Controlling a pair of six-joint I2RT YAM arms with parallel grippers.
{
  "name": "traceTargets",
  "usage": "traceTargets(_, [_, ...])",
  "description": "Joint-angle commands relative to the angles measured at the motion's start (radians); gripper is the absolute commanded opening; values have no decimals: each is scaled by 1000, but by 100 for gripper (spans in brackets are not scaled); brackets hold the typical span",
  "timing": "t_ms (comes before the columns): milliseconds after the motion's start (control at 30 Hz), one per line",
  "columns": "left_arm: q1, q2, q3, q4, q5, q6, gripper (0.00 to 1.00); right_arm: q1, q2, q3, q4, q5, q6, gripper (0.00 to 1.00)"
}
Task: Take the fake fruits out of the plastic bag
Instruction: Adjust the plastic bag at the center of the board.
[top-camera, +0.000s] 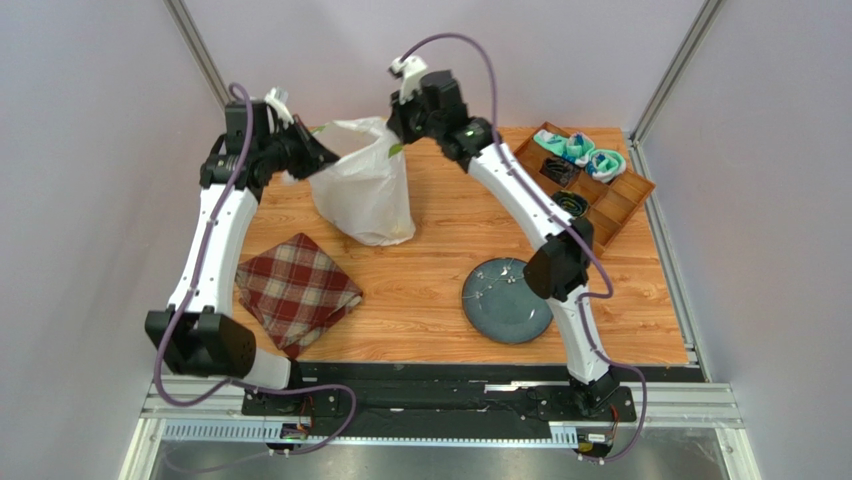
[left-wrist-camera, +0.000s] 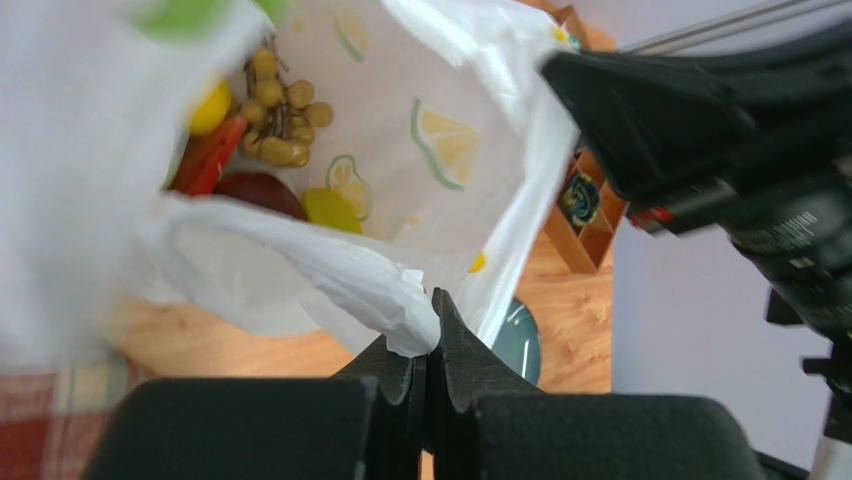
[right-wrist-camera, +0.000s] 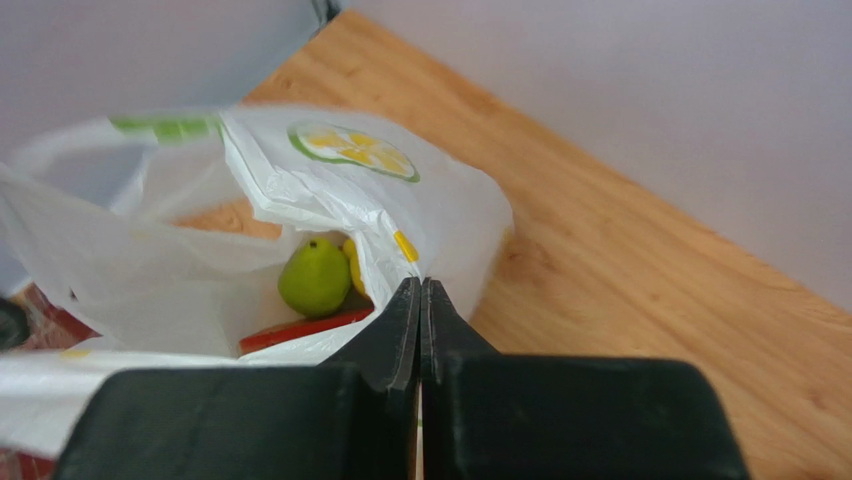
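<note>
The white plastic bag (top-camera: 365, 195) stands upright at the back of the table, its mouth held open between both arms. My left gripper (top-camera: 325, 155) is shut on the bag's left rim; the film bunches between its tips (left-wrist-camera: 428, 330). My right gripper (top-camera: 398, 135) is shut at the bag's right rim, where the film runs into its tips (right-wrist-camera: 420, 285). The fake fruits lie inside the bag: a brown grape bunch (left-wrist-camera: 275, 115), a red watermelon slice (left-wrist-camera: 205, 160), a dark red apple (left-wrist-camera: 262, 190), a yellow mango (left-wrist-camera: 332, 208) and a green pear (right-wrist-camera: 314, 277).
A red plaid cloth (top-camera: 297, 290) lies at the front left. A blue-grey plate (top-camera: 505, 300) sits front centre, partly under the right arm. A wooden divided tray (top-camera: 600, 205) with teal rolled socks (top-camera: 585, 152) stands at the back right.
</note>
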Motion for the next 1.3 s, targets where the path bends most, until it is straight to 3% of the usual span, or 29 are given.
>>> traceTargets(0, [4,175,293,6,-5,47,0,-78,-159,-44,61,43,19,0])
traceTargets(133, [1,349,588,72,-56,73,0,-110,-174,-22,89,48,4,0])
traceTargets(333, [-36,613,1102,189,-113,321,0,-179,-143,72,225,29,39,0])
traceTargets(433, [-54,637,1184,298,-52,390,0,-196,-182,54,278,55,77,0])
traceTargets(500, [-82,619,1205,286,6,439,0,-196,-270,-19,267,57,109,0])
traceTargets(533, [-96,602,1201,258,60,505,0,-194,-322,-94,262,27,132,0])
traceTargets(567, [-111,561,1188,155,86,543,0,-194,-373,-270,256,7,195,0])
traceTargets(633, [-151,492,1074,29,145,643,0,-173,-538,-502,270,-41,240,0])
traceTargets(667, [-160,401,999,-63,149,645,0,-156,-585,-707,266,-49,251,0])
traceTargets(733, [-162,294,691,-105,133,636,0,-101,-695,-867,243,-126,249,2])
traceTargets(767, [-162,194,582,-124,119,633,0,-81,-720,-944,235,-179,237,21])
traceTargets(800, [-159,152,387,-132,107,628,0,-52,-731,-1030,206,-225,235,31])
traceTargets(833, [-156,110,303,-142,99,617,0,-41,-740,-1057,192,-297,237,38])
traceTargets(867, [-156,46,230,-167,99,611,0,-36,-755,-1072,186,-320,238,63])
traceTargets(967, [-156,-55,13,-207,85,594,0,-35,-751,-1029,195,-290,181,70])
traceTargets(1067, [-156,-132,-98,-214,79,564,0,-36,-638,-826,143,-173,10,71])
traceTargets(1133, [-156,-157,-132,-228,57,553,0,-36,-569,-679,141,-101,-89,71])
traceTargets(1267, [-156,-222,-203,-236,16,530,0,-39,-400,-511,169,-113,-180,71])
